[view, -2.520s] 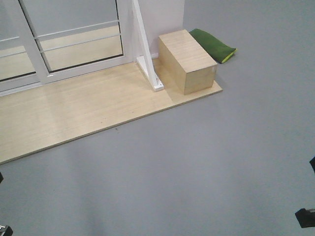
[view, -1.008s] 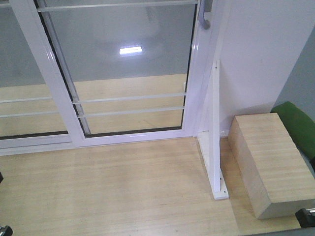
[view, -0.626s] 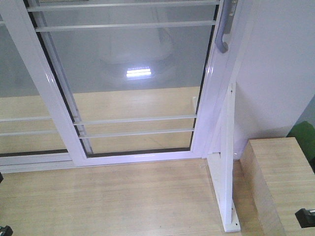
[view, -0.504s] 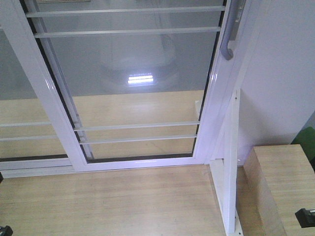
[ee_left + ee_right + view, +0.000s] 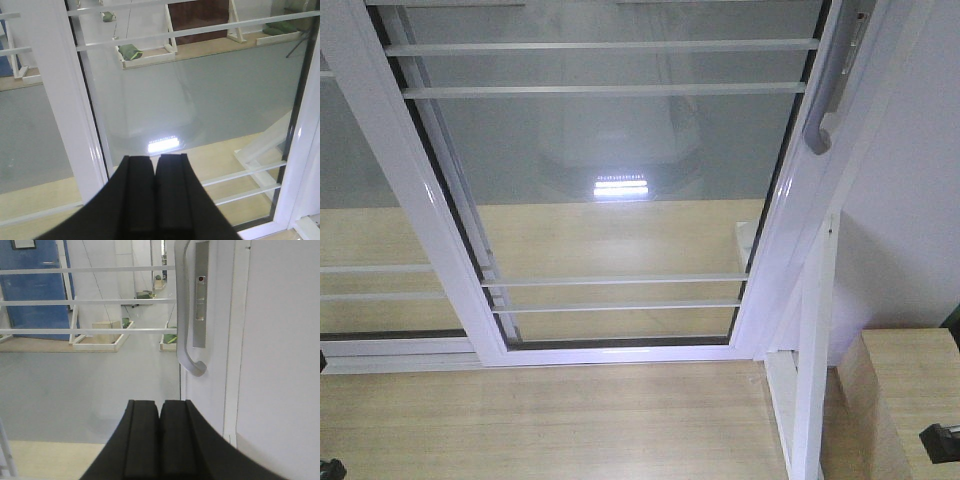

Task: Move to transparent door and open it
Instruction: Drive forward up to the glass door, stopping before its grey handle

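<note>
Transparent door (image 5: 620, 190), clear glass in white frame, carries curved grey handle (image 5: 825, 100) on its right stile; black left gripper (image 5: 155, 161) and black right gripper (image 5: 160, 406) both clenched, empty.

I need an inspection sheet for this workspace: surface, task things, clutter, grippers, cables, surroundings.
Surface: light wooden floor.
Job's things: transparent door appears closed; grey handle on its right stile, untouched.
Clutter: wooden box at lower right.
Grippers: left gripper and right gripper both have fingers together, holding nothing.
Cables: nothing seen.
Surroundings: handleless glass panel at left, white wall at right.
</note>
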### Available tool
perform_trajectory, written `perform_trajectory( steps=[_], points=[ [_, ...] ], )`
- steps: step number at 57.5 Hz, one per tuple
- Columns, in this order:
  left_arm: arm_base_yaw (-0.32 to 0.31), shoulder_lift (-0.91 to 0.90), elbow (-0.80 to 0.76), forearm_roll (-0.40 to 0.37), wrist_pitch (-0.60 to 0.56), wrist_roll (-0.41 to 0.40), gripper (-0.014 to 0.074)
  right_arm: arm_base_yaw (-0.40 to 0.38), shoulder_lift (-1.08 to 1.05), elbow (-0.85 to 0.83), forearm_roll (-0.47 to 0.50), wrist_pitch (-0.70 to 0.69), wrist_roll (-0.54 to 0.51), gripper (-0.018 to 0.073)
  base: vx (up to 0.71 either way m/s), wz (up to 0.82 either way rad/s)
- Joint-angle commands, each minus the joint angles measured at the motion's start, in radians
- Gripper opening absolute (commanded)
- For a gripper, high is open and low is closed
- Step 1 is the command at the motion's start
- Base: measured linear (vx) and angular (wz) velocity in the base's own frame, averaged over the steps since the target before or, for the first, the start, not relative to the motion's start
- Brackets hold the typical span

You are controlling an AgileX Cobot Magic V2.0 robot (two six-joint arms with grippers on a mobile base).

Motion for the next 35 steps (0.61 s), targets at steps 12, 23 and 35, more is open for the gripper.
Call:
perform_trajectory(
  steps=[12,23,35],
  points=[
    [-0.002,-0.013,0.025,-0.002,-0.089,-0.003,0.0001,-0.005,-0.014,0.014,0.0,-0.086,-0.003,-0.0008,0.07,0.05],
    [-0.002,-0.013,0.025,-0.002,-0.089,-0.003,0.0001,-0.005,-0.014,0.014,0.0,-0.086,-0.003,-0.0008,0.06,0.04],
    [-0.001,-0.013,0.025,-0.002,-0.089,-0.003,0.0,-0.006,-0.011,0.014,0.0,-0.086,-0.003,-0.0008,0.03,0.02]
  ],
)
